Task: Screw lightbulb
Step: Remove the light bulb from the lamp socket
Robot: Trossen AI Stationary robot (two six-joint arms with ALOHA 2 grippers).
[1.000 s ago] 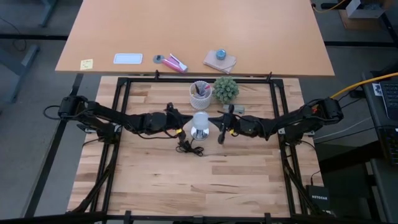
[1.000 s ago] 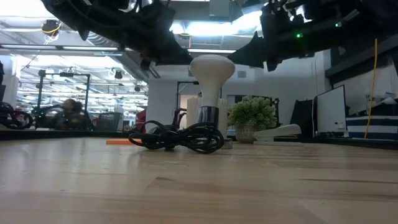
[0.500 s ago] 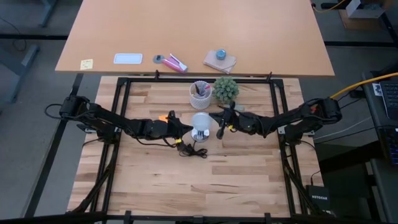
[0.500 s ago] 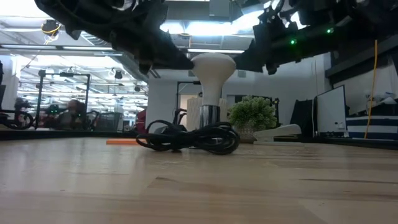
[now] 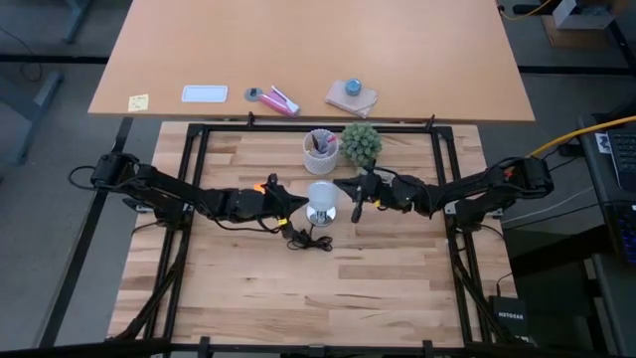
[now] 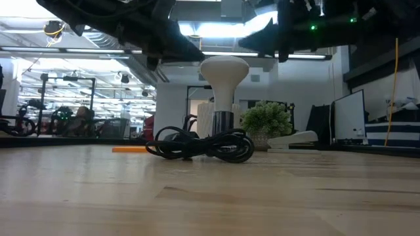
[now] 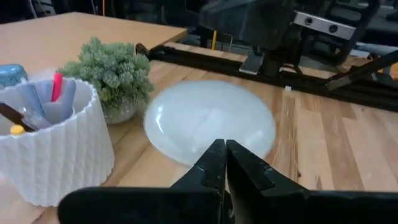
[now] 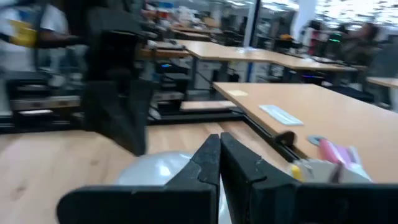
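The counter [image 5: 328, 288] is pale butcher-block wood inside a black frame, and behind it stands a second, orange-brown table [image 5: 318, 50] with a sticky note, a white card and a few small items. Seen level from the low view, the room beyond is a bright workshop with ceiling lights, shelving and a monitor. The lightbulb [image 5: 321, 197] stands upright at mid-counter, dome up, in a shiny socket [image 6: 222, 122], with a black cord [image 6: 200, 144] coiled at its foot. Behind it are a white ribbed cup [image 5: 320, 149] of pens and a small green plant [image 5: 362, 143]. The left pincer [image 5: 289, 207] is clenched empty just beside the bulb on one side; the right pincer [image 5: 355, 194] is likewise clenched empty on the other. Compared with a second ago, the right arm has risen a little and the cord coil has shifted closer under the bulb, while the bulb itself has stayed in place.
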